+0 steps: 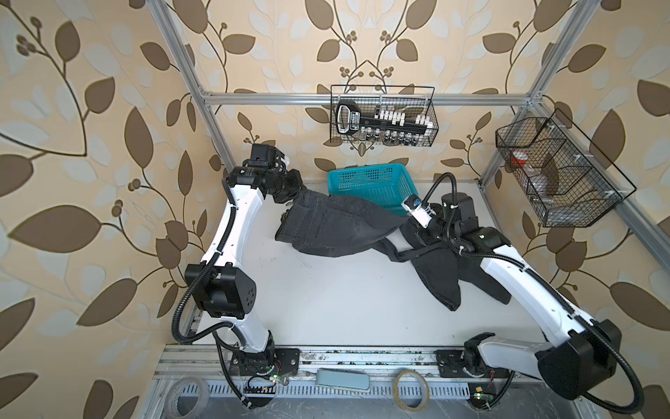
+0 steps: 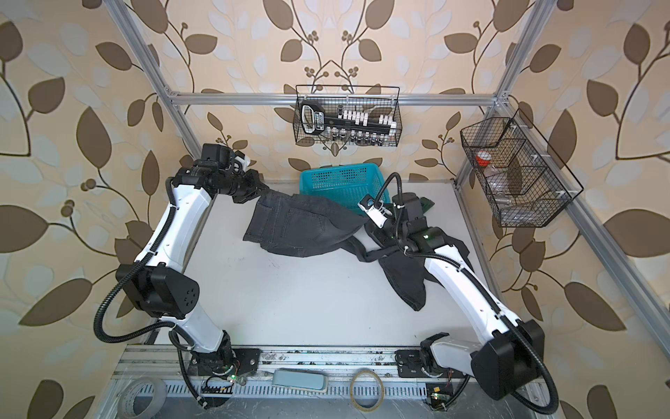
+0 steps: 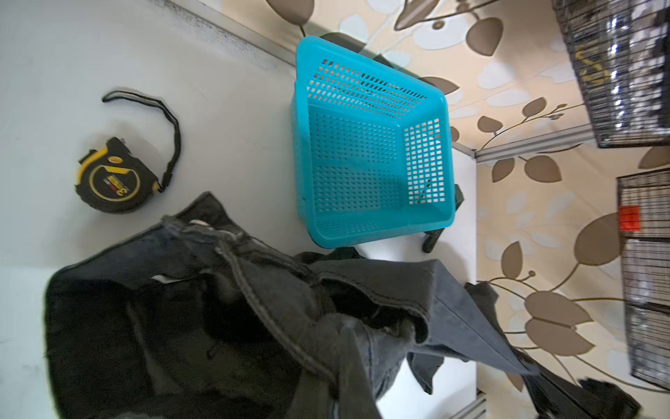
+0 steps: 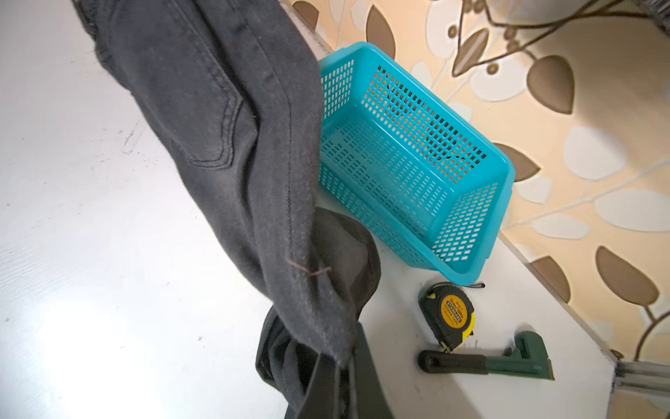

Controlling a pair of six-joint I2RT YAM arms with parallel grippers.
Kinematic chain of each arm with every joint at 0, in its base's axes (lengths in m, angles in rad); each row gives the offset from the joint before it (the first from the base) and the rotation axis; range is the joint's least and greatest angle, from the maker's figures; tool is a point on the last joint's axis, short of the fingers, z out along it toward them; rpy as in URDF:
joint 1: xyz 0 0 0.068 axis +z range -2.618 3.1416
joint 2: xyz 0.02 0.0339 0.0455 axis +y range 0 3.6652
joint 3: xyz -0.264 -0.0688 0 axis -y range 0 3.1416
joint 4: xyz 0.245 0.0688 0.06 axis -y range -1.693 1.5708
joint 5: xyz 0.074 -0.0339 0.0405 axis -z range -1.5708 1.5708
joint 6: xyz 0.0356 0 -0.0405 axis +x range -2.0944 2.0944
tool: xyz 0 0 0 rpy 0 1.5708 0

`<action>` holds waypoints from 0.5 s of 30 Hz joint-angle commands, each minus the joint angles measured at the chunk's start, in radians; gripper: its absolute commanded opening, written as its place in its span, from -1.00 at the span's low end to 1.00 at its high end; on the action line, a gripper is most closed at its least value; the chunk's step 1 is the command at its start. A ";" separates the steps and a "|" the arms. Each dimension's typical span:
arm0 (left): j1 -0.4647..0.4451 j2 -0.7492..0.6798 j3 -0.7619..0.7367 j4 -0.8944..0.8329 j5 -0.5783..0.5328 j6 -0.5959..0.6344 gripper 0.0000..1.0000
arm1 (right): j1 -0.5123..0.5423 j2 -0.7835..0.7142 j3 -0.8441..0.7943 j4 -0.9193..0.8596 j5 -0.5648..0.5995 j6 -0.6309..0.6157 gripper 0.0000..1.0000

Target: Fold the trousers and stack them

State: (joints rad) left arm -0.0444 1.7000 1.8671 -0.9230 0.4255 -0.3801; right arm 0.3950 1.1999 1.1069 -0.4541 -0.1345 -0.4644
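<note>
Trousers (image 1: 326, 225) hanging slack between the two arms, just in front of the teal basket (image 1: 373, 181), seat and back pockets up, legs trailing in a twist across the white table (image 1: 326, 308) beneath the right arm. Left gripper (image 1: 295, 192) clamped shut on the waistband corner. Right gripper (image 4: 339, 384) closed as well, seemingly on bunched cloth near the crotch, though hard to confirm with denim covering the fingertips. Best handled by keeping both pinches firm, pulling the seat flat, then lowering onto bare table and untwisting the legs before any fold. Smooth, lightly scuffed tabletop, plenty of free space toward the front. Tape measure (image 4: 447, 315) and green tool (image 4: 507, 359) lying just beside the basket; wire baskets (image 1: 384, 116) hung on the metal frame (image 1: 471, 98); leaf-patterned wallpaper all round; tape rolls (image 1: 411, 390) near the front rail.
</note>
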 commanded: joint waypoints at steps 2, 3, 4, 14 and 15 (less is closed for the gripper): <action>0.009 -0.036 0.014 -0.032 -0.135 0.107 -1.00 | 0.149 -0.118 -0.078 -0.130 0.093 0.061 -1.00; 0.009 -0.053 -0.020 -0.027 -0.168 0.108 -1.00 | 0.199 -0.147 -0.106 -0.140 0.119 0.079 -1.00; 0.010 -0.079 -0.064 -0.016 -0.202 0.109 -1.00 | 0.250 -0.168 -0.137 -0.147 0.149 0.101 -1.00; 0.017 -0.326 -0.481 0.094 -0.398 0.058 -1.00 | 0.696 -0.150 -0.380 -0.045 0.207 0.247 -1.00; 0.016 -0.343 -0.504 0.081 -0.425 0.048 -1.00 | 0.727 -0.138 -0.395 -0.030 0.205 0.256 -1.00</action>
State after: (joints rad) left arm -0.0441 1.4311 1.3884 -0.8673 0.1127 -0.3153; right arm 1.0595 1.0409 0.7433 -0.5293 0.0505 -0.2527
